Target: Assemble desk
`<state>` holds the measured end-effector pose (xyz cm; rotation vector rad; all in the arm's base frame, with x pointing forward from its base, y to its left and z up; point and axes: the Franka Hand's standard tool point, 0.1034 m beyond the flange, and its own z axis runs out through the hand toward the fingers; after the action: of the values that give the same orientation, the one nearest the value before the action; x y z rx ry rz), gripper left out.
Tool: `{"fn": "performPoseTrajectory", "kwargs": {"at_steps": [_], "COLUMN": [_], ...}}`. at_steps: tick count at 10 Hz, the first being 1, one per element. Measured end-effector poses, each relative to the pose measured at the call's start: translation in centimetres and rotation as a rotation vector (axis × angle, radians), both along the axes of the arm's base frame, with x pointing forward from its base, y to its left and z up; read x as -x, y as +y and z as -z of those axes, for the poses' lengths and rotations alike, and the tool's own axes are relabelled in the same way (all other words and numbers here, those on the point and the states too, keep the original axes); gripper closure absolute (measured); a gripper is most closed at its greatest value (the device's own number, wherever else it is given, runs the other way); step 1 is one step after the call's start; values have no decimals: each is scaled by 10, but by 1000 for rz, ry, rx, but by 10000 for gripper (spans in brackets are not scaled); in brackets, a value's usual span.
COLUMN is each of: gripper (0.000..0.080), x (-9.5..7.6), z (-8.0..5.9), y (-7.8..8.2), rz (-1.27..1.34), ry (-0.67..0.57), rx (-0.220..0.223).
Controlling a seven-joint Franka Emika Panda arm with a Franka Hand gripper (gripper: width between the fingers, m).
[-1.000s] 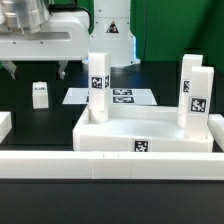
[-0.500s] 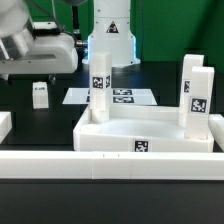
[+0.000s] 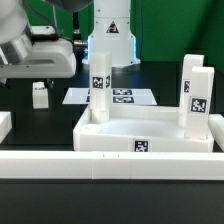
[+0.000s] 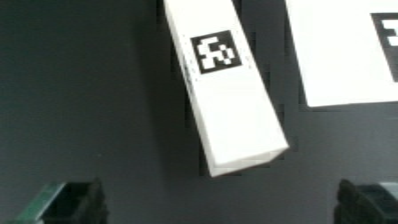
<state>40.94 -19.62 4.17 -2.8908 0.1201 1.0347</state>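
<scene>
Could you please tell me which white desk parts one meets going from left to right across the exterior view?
Small white loose leg lying on the black table → tall white square leg on the tabletop's left corner → tall white tagged legs on its right corner.

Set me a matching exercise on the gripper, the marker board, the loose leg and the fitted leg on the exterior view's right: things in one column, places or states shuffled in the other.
Things:
1. gripper
2. marker board
3. loose leg
4. fitted leg on the exterior view's right

Places or states:
a. lying alone on the table, apart from the tabletop
b. upright in a tabletop corner
c. open, nothing between its fingers
d. lying flat behind the tabletop

Pairs: 1-c, 2-d, 3-a, 4-b
</scene>
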Motion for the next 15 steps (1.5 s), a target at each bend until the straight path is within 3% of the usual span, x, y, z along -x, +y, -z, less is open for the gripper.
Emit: {"fn": "performPoseTrajectory", "kwargs": {"at_steps": [1, 5, 15], "gripper": [150, 150, 150], "x": [2, 15, 26], "z": [0, 3, 29], "y": [3, 8, 12], "rz": [3, 12, 13], "ry": [17, 289, 305], "rx": [-1, -7, 24]}}
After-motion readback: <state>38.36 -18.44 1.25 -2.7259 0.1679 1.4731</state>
